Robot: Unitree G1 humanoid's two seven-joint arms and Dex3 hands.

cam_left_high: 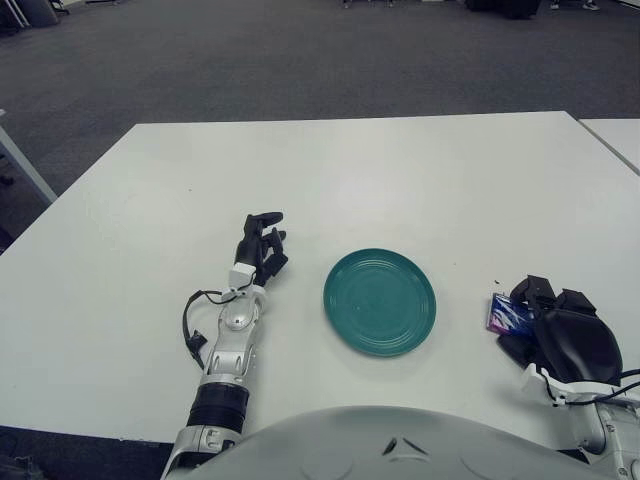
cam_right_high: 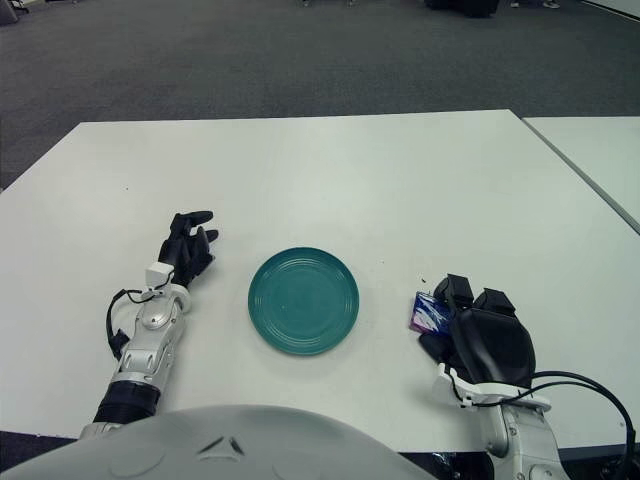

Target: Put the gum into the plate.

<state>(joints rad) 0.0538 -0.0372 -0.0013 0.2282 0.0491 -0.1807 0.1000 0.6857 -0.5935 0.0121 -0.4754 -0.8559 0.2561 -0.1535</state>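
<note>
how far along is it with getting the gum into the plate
Early stage. Nothing is delivered yet: the teal plate sits bare on the white table. In hand: the right hand is over the gum pack, right of the plate; whether its fingers have closed on the pack is unclear. The left hand shows left of the plate, holding nothing. Left to do: secure, lift, carry and release.

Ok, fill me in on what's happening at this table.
The robot is going after a pack of gum lying on the white table, to the right of an empty teal plate. Its right hand is over the pack, covering part of it; whether the fingers have closed on it can't be seen. The gum is not yet in the plate. The left hand shows to the left of the plate, holding nothing.
</note>
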